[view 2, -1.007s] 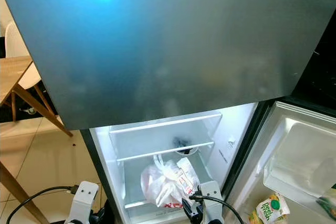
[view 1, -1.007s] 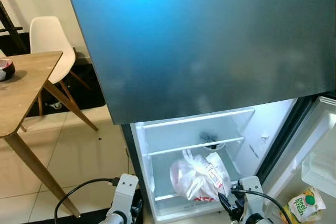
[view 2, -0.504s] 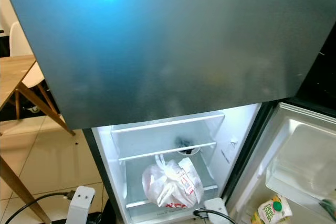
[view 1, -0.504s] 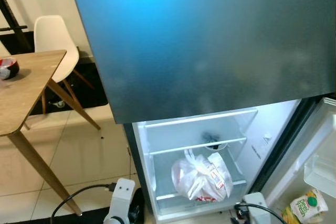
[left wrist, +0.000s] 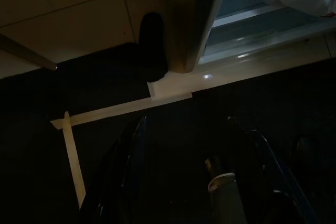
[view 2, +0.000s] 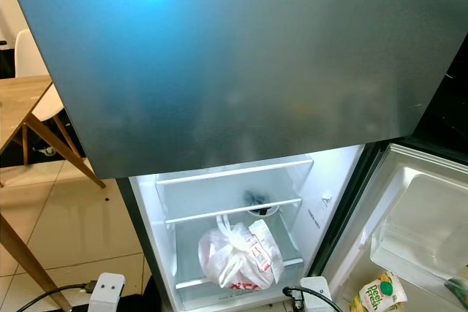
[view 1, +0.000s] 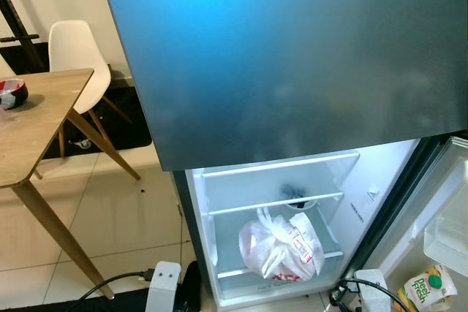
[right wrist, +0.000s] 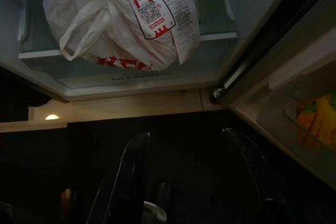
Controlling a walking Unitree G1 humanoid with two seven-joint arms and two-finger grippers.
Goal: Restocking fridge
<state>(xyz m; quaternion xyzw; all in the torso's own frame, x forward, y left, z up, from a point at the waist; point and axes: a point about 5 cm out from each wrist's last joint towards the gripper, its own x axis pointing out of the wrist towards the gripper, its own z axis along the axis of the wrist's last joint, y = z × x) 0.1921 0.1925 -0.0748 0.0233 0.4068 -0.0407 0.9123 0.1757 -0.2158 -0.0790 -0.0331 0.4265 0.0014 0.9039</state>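
Observation:
The fridge's lower compartment (view 1: pixel 219 253) stands open and lit. A white plastic bag (view 1: pixel 279 248) with red print and a paper receipt lies on its lower glass shelf. A small dark item (view 1: pixel 294 193) sits in a white bowl behind the bag. Both arms hang low in front of the fridge; their wrists (view 1: pixel 162 283) (view 1: pixel 369 286) show at the picture's bottom edge. My right gripper (right wrist: pixel 189 182) is open, empty and below the bag (right wrist: pixel 121 19). My left gripper (left wrist: pixel 194 182) is open over the dark floor by the fridge's left corner.
The dark upper fridge door (view 1: pixel 292 56) looms close overhead. The lower door (view 1: pixel 446 210) is swung open at the right, with a green-and-white carton (view 1: pixel 424 285) in its rack. A wooden table (view 1: pixel 36 122) with a bowl (view 1: pixel 11 93) and a white chair (view 1: pixel 77 56) stand at the left.
Both arms have sunk lower, so less of the wrists shows at the bottom edge. The bag has not moved.

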